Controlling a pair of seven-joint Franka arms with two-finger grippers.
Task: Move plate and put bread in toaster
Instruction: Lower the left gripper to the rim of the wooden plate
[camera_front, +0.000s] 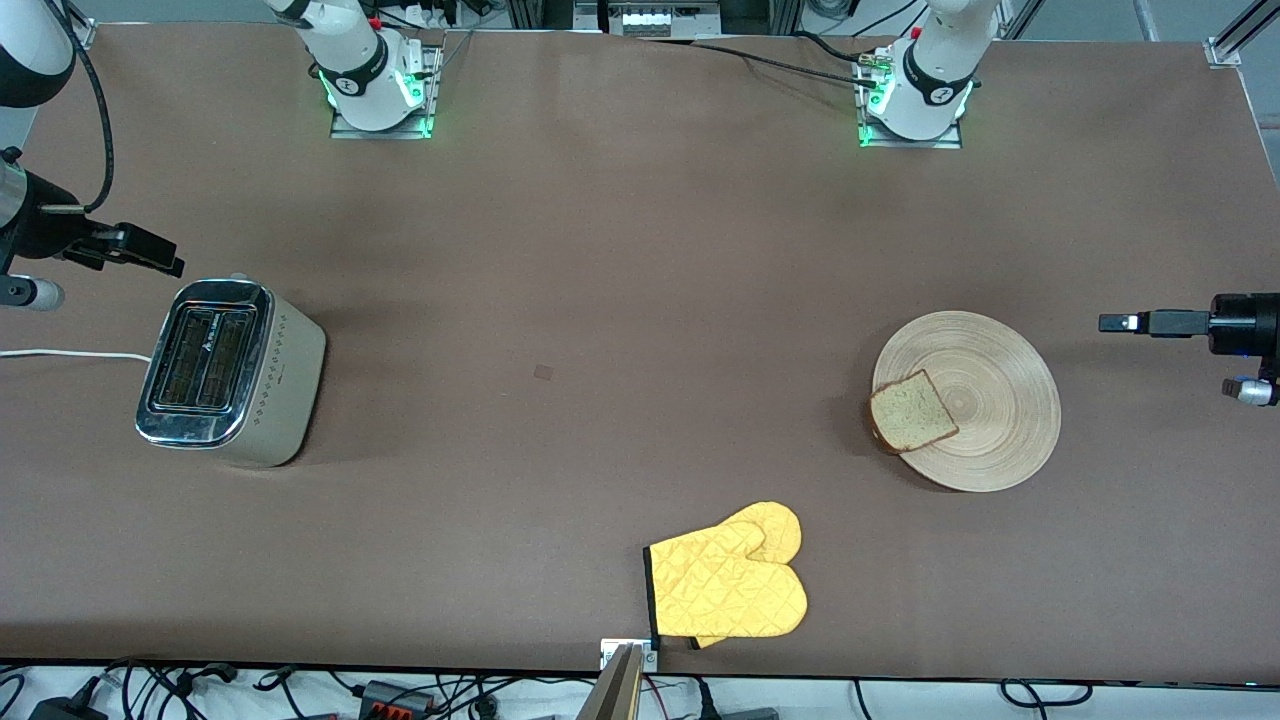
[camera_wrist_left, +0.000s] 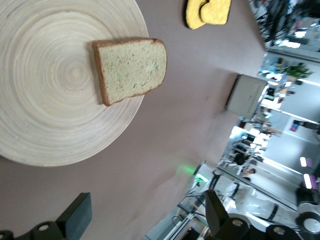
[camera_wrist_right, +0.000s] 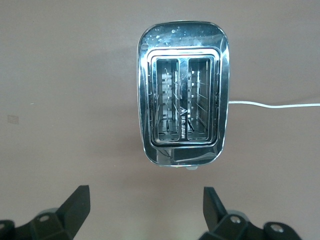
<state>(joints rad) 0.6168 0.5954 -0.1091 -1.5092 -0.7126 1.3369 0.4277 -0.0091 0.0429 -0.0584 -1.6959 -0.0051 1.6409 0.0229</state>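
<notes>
Brown matting covers the bench (camera_front: 620, 250) from end to end; I take the toaster (camera_front: 232, 372) as my landmark, standing at the right arm's end with both slots empty and its cord (camera_front: 70, 354) trailing off the edge. My right tool (camera_wrist_right: 145, 205) hangs just beside the toaster, spread wide and empty, its camera looking straight down into the slots; I judge it waits there to receive the slice. Well away from the toaster, at the left arm's end, lies the plate (camera_front: 985, 390); the bread (camera_front: 912, 412) rests flat on it, on the rim toward the toaster, one whole end hanging past the edge. My left tool (camera_wrist_left: 145, 220) hovers near the plate, toward the bench edge on the side away from the toaster; its fingers are apart and hold nothing. A yellow mitt (camera_front: 730, 585) lies between toaster and plate, nearer the front camera than both; it looks clear of the straight path. Nothing of the task is done yet; as I judge it, the plate sits too far for the right arm, so the left must first bring it toward the toaster.
</notes>
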